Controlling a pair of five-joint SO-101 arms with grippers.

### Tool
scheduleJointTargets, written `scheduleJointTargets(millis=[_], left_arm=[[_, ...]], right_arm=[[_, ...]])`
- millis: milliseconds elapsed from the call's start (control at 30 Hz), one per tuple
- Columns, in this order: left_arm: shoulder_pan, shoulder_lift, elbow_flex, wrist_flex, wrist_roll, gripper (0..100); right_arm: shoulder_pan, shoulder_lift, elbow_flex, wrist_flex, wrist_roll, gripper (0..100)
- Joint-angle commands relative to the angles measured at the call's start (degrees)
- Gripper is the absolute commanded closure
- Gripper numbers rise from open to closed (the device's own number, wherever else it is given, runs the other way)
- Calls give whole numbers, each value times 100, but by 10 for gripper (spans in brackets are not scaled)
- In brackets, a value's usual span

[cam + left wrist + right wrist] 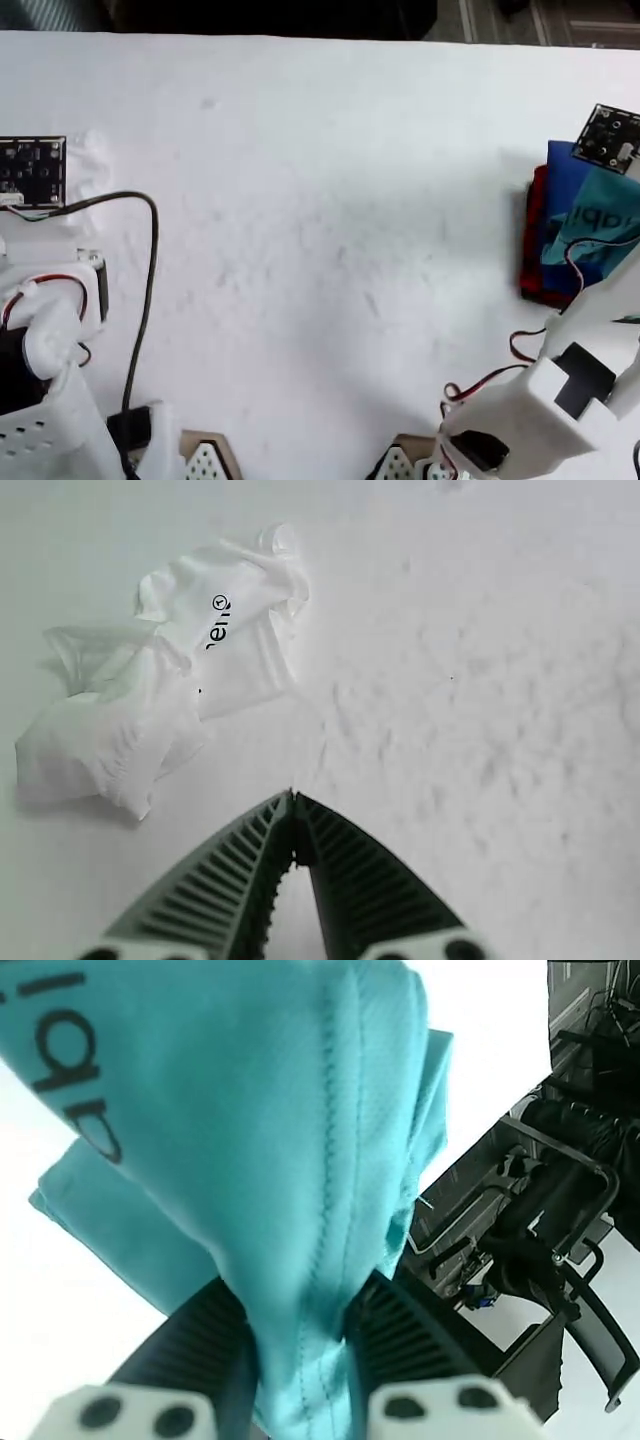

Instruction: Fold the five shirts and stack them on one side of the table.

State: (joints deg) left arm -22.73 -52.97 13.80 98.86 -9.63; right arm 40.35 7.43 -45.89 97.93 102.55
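The left claw (293,815) is shut tight and holds nothing. A crumpled white plastic bag lies on the counter (480,680) just ahead of it. The right claw (300,1335) pinches a teal shirt (250,1110), over a blue shirt (565,185) and a red shirt (533,240).

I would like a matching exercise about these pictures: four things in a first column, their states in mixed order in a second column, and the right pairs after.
Things:
1. teal shirt
2. white plastic bag
3. red shirt
4. left gripper

States:
A. shut, holding nothing
B. lies under the blue shirt
C. clamped in the right gripper
D. crumpled on the table

Pairs: 1-C, 2-D, 3-B, 4-A.
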Motion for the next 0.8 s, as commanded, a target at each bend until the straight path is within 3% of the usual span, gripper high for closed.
scheduleJointTargets(millis=[0,233,433,500,700,767], left_arm=[[-4,-22,-9,-114,-35,976],[-4,-4,-9,-114,-35,976],[-4,-4,-9,-114,-35,976],[-4,-4,0,-114,-35,976],[-4,-40,0,-70,-35,976],[-4,-40,0,-62,-35,976]], right_arm=[[66,-163,-70,22,26,980],[-92,778,-123,-180,18,980],[-295,1587,-123,-1534,-44,977],[-409,1824,-123,-2176,-448,964],[-523,2457,-123,-3609,-2101,666],[-523,2527,-123,-3626,-2321,652]])
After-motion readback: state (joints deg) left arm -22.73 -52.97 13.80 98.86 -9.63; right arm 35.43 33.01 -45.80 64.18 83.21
